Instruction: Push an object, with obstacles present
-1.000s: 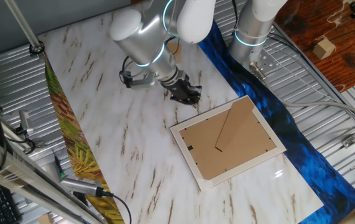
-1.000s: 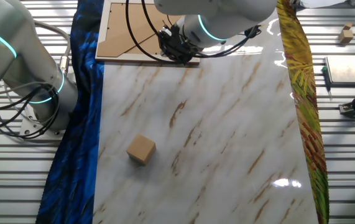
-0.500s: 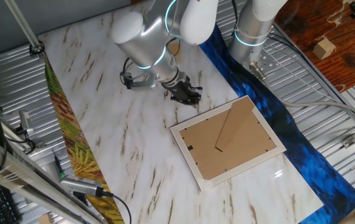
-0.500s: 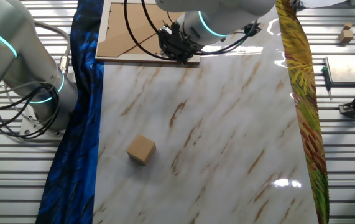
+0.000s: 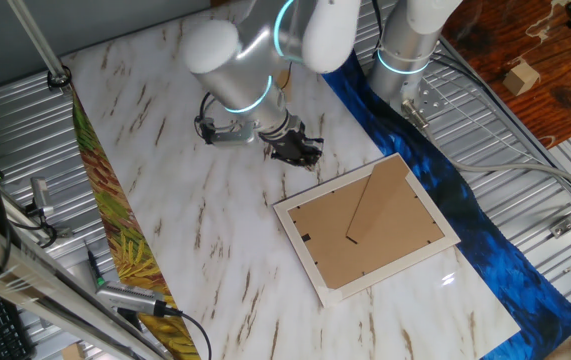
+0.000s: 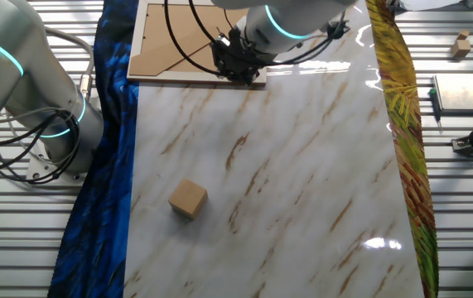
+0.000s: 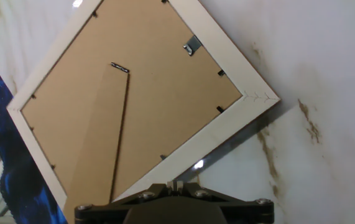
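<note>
Picture frame [image 5: 370,232] perhaps against hand [image 5: 299,151]

I look onto a frame [image 7: 133,106] lying back-up and askew: white rim, brown board, a metal clip [image 7: 193,45] near one side, the stand [image 7: 120,124] folded flat. Its near edge sits just above my pincer [image 7: 174,198]. Marbled bench [image 7: 326,74] lies right, blue cloth [image 7: 3,168] left.

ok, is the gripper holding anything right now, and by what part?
Nothing looks held. The gripper hangs low by the frame's white edge; the cube lies well apart. Whether the fingers are open or shut cannot be told.
</note>
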{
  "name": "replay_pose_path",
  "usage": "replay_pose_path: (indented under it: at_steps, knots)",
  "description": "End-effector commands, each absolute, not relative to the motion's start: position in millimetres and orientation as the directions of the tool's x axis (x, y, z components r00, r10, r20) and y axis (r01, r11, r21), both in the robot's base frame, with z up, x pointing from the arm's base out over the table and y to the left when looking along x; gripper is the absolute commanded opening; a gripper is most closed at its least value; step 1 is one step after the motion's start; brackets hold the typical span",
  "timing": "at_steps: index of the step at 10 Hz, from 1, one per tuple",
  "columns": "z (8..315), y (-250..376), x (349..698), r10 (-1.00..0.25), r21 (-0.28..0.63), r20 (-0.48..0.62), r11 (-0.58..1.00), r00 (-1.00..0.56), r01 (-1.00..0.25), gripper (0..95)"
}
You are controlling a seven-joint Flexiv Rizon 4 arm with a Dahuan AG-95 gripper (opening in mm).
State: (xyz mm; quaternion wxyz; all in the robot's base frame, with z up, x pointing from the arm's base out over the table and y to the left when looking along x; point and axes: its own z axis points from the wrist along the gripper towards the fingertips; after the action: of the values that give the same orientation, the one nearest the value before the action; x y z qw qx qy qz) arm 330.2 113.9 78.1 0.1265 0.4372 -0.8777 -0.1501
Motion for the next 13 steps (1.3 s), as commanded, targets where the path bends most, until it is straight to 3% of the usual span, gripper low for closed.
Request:
replay_pose_path:
  at_steps: [1, 6, 13]
  knots:
    - [77.8, 95.2, 336.8, -0.819, 0.361, 0.093, 0.557, -0.566, -0.748, 0.0]
    - [79.0, 75.0, 341.9, -0.843, 0.300, 0.092, 0.531, -0.530, -0.793, 0.0]
    - [79.2, 70.9, 342.7, -0.852, 0.295, 0.093, 0.518, -0.515, -0.803, 0.0]
